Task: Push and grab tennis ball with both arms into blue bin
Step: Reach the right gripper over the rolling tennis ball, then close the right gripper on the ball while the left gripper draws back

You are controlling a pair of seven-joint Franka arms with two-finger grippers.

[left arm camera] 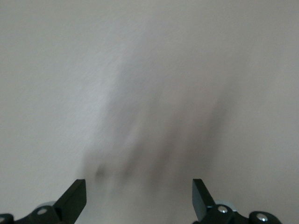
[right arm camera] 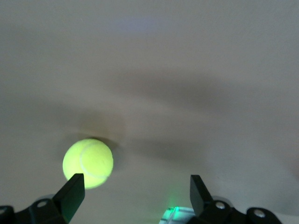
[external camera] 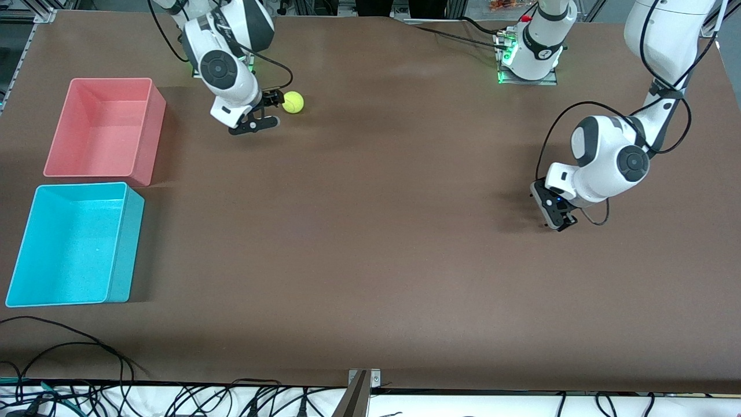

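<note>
Near the right arm's base, fuzzy round tennis ball point(external camera: 293, 102) lies clear of the wide-open, empty right gripper point(external camera: 267, 111). Left gripper point(external camera: 557, 223) open, empty, over bare brown tabletop point(external camera: 376, 231). Smooth rectangular blue bin point(external camera: 72, 243) well apart.

On my brown table point(external camera: 370, 243) the tennis ball point(external camera: 293, 102) lies clear of the right gripper point(external camera: 271, 110); pink bin point(external camera: 103, 128) and blue bin point(external camera: 72, 244) sit well apart from it.

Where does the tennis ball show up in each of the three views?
Front view: the tennis ball lies on the table near the right arm's base, beside the open right gripper.
Right wrist view: the ball sits by one finger.
Left wrist view: not in it.
Shared landmark: the right gripper's fingers.
</note>
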